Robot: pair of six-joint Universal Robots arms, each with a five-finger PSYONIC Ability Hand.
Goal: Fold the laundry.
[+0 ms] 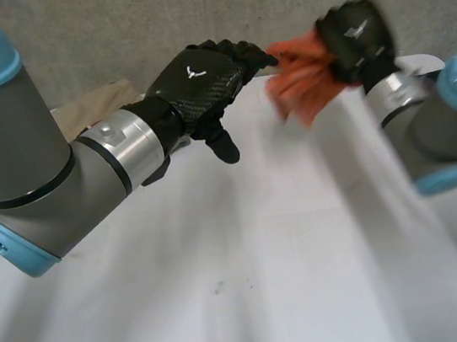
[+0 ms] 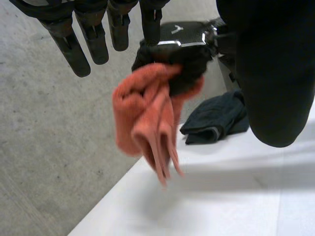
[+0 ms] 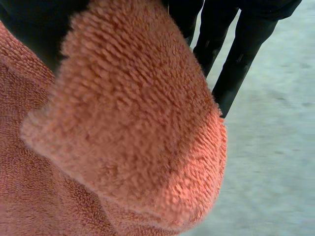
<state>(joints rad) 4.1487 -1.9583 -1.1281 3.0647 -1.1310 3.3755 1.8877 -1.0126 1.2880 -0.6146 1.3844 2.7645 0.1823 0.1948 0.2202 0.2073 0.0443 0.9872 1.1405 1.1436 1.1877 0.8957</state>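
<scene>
right hand [image 1: 356, 34] fisted round top of orange towel [image 1: 306, 83], rest dangling long-axis down, midair. left hand [image 1: 199, 81] just beside towel, fingers [image 2: 74, 46] straight, empty. loose end hangs past left fingertips, imo.

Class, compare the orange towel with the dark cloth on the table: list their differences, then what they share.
Colour: the orange towel is bright; the dark cloth is near black.
Position: the right hand grips the orange towel above the table; the dark cloth lies on it, untouched.
Pose: the orange towel hangs in loose folds; the dark cloth sits in a low heap.
Shared: both are bunched, not yet folded.
</scene>
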